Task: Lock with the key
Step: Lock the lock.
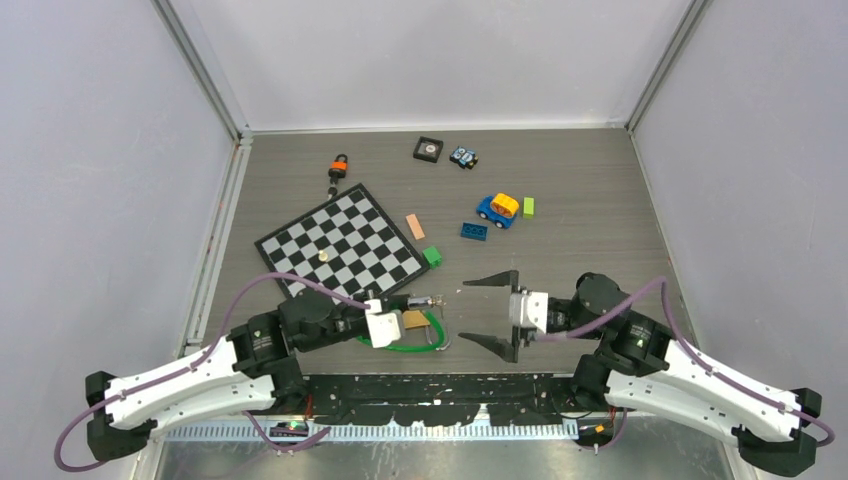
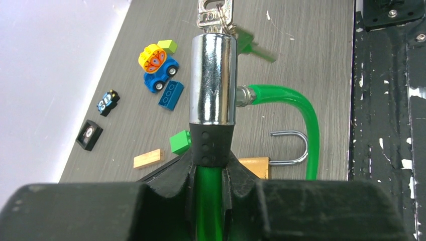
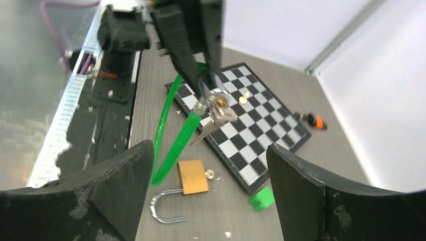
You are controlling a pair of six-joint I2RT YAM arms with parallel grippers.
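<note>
My left gripper (image 1: 405,312) is shut on the green cable (image 2: 296,100) of a cable lock, just behind its chrome cylinder (image 2: 213,80). It holds the cylinder above the table, pointing at the right gripper. A silver key (image 2: 211,15) sticks out of the cylinder's far end, and a second key hangs blurred from its ring. My right gripper (image 1: 492,312) is open wide and empty, facing the cylinder (image 3: 216,103) from a short way off. A brass padlock (image 3: 192,176) with its shackle open lies on the table below.
A checkerboard (image 1: 340,245) lies left of centre with a small chess pawn on it. A green brick (image 1: 432,256), a wooden block (image 1: 415,226), a blue brick (image 1: 474,231), a toy car (image 1: 497,210), an orange padlock (image 1: 338,168) and a black square (image 1: 428,149) lie farther back.
</note>
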